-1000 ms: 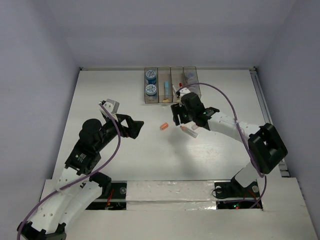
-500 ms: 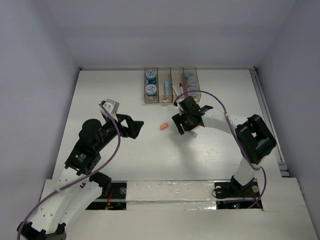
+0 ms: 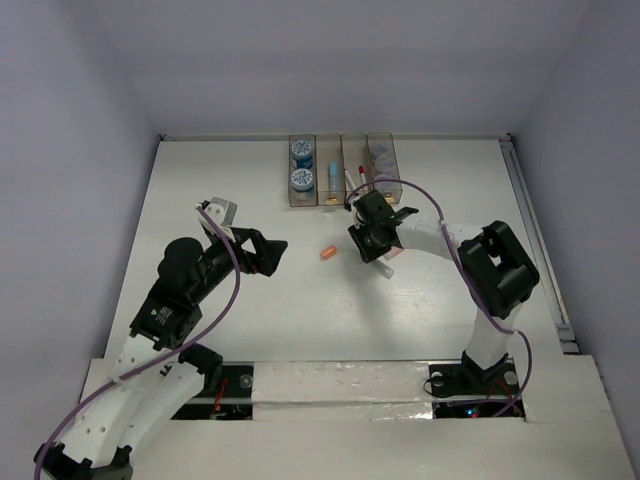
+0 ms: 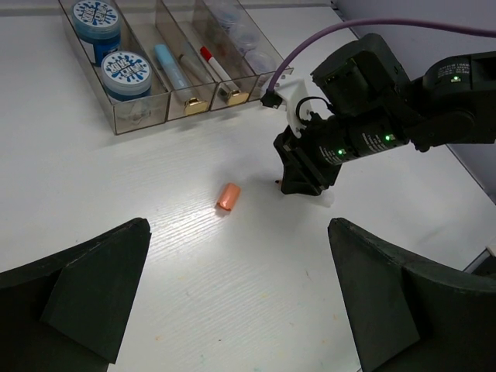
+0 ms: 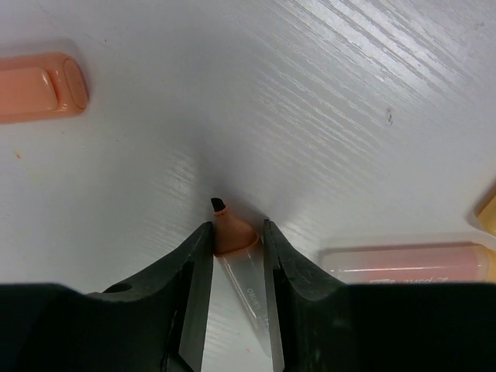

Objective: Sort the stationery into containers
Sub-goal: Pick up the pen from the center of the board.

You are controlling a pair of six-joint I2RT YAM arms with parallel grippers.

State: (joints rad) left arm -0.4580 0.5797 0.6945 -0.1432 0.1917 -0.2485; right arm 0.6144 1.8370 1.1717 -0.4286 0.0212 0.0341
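My right gripper (image 5: 236, 232) is shut on a clear stick with an orange nib (image 5: 231, 235), its dark tip down at the table. It stands just in front of the containers (image 3: 340, 198), also seen in the top view (image 3: 372, 240) and the left wrist view (image 4: 306, 177). An orange stick (image 3: 326, 254) lies left of it, also in the left wrist view (image 4: 228, 196) and the right wrist view (image 5: 35, 87). A pink stick (image 5: 403, 263) lies right of the fingers. My left gripper (image 4: 239, 229) is open and empty, above the table (image 3: 270, 252).
The four joined bins (image 4: 147, 120) hold two blue-topped rolls (image 4: 126, 68), a light-blue stick (image 4: 172, 66), a red-capped marker (image 4: 217, 63) and greyish-purple pieces (image 3: 379, 157). White walls close the table's back and sides.
My right arm has folded in and turned its gripper down onto the table beside the pink stick. The left arm and the orange stick have not moved.
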